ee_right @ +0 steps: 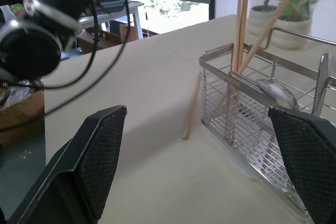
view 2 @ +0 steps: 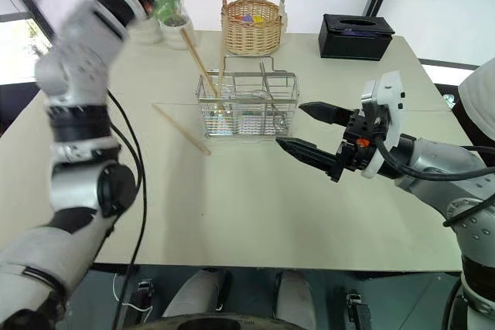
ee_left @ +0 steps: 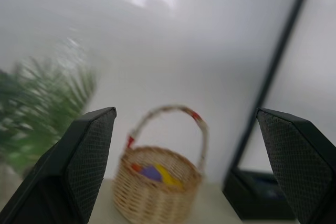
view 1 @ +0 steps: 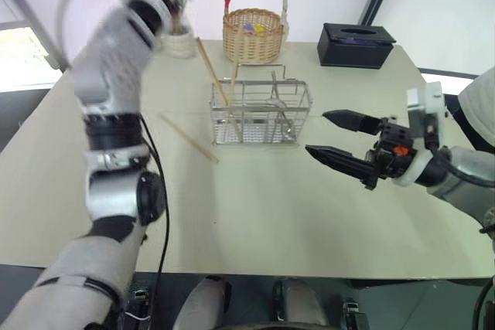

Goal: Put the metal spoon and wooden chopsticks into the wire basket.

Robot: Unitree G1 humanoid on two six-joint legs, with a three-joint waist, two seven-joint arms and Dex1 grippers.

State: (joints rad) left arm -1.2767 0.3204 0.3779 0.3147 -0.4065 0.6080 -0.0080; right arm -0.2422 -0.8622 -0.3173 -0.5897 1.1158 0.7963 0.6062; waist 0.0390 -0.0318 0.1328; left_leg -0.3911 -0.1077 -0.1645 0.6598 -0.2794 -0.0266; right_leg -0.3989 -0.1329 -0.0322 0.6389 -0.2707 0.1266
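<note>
Your right gripper hangs open beside the wire basket holding the metal spoon and three wooden chopsticks; left gripper open, raised; next, grasp the stray chopstick.

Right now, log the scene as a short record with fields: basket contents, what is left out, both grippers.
container: rectangular silver wire basket near the middle of the pale table
in basket: shiny metal spoon; pale wooden chopsticks leaning in one end compartment
left out: one wooden chopstick flat on the table beside the basket
left gripper: open, raised, empty
right gripper: open, empty, beside the basket
</note>
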